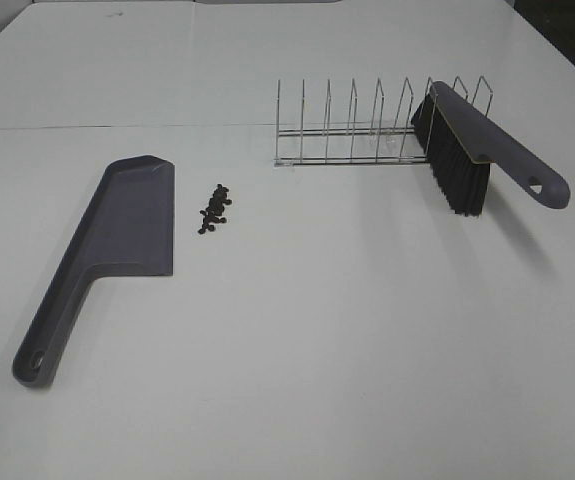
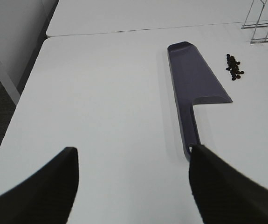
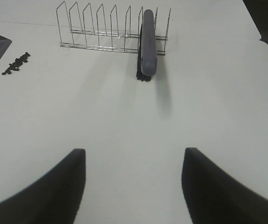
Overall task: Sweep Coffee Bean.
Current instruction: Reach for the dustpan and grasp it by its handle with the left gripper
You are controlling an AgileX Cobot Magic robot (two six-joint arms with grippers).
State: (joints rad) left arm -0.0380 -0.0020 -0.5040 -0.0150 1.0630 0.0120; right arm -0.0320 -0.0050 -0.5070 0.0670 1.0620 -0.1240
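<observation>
You find the coffee beans point(image 1: 214, 209), a small cluster of tiny dark ovals, lying on the white tabletop point(image 1: 367, 350). They form a narrow streak whose long axis runs near to far and leans slightly right at its far end. It lies just beside, but apart from, the long open edge of the flat grey-purple plastic dustpan point(image 1: 117, 240), whose handle points near-left. Well to the right, a grey-handled, black-bristled brush point(image 1: 477, 140) rests in the end of a wire rack point(image 1: 357, 130). Your left gripper point(image 2: 134, 186) and right gripper point(image 3: 134, 186) both hover with fingers spread wide.
</observation>
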